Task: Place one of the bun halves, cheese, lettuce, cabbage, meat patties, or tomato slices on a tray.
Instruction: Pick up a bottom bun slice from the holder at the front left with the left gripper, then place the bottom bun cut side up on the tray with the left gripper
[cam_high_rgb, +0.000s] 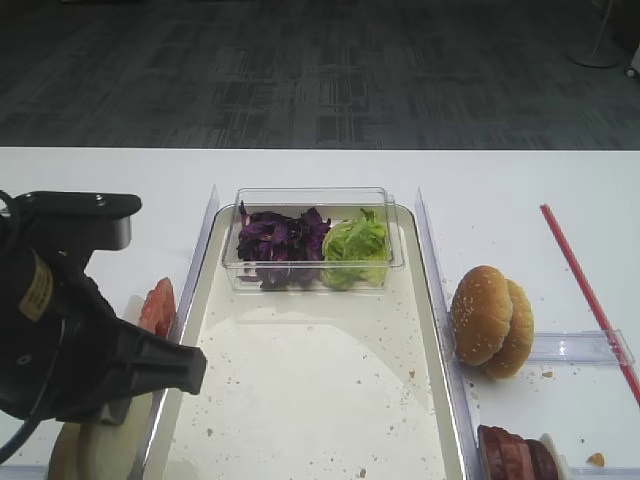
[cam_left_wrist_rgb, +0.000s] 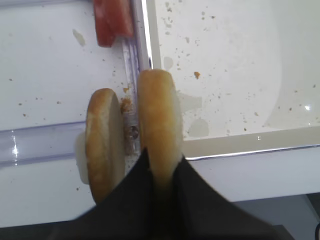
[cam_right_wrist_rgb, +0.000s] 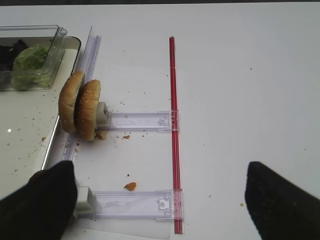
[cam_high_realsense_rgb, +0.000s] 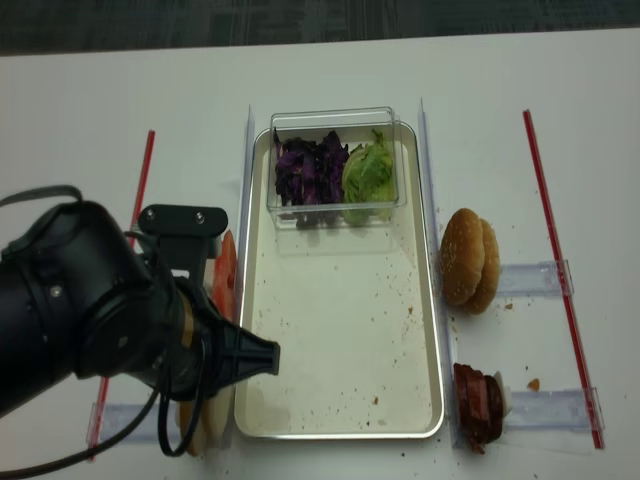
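Two bun halves (cam_left_wrist_rgb: 104, 145) stand on edge on the worktop (cam_high_rgb: 100, 180) just left of the tray (cam_left_wrist_rgb: 225, 142), tan-crusted and pale-faced. The left tool (cam_left_wrist_rgb: 161, 172) is closed on the half nearest the tray. The right tool (cam_right_wrist_rgb: 160, 200) stands wide open, holding nothing.

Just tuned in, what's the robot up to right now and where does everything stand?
The left gripper has shut on one of the two bun halves standing on edge left of the tray, beside the tomato slices. The tray holds only crumbs and the clear box of cabbage and lettuce. The right gripper hovers open over the table on the right, holding nothing, near the sesame buns.
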